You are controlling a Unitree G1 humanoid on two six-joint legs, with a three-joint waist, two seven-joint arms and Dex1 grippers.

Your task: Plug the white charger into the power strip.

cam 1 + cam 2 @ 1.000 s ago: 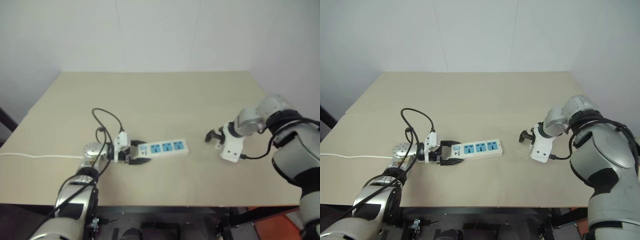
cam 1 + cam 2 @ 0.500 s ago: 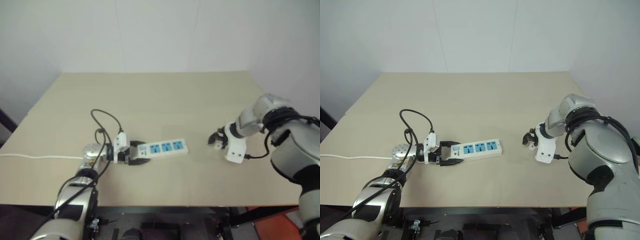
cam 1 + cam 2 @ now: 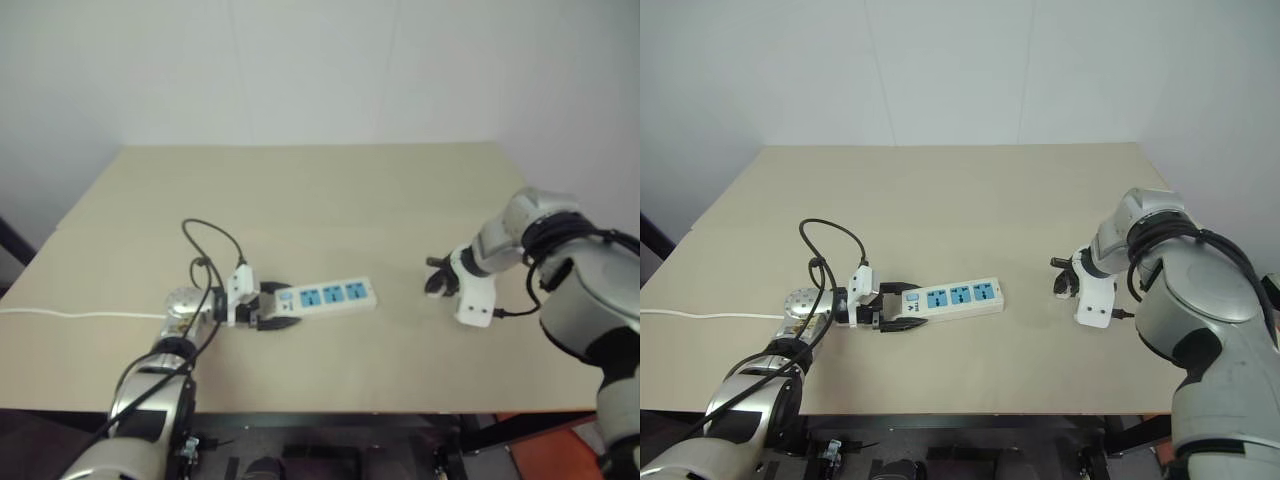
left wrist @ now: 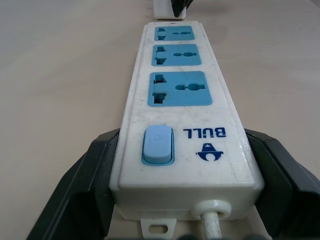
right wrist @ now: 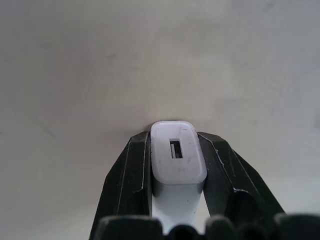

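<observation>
R gripper (image 5: pixel 176 165) now clamps white charger (image 5: pixel 177 159) betw both fingers (image 5: pixel 131 175); jaws were wide apart a sec ago.

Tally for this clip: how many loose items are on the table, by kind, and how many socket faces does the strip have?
White charger: 1
Power strip: 1
Total items: 2
Blue socket faces on the strip: 3
</observation>
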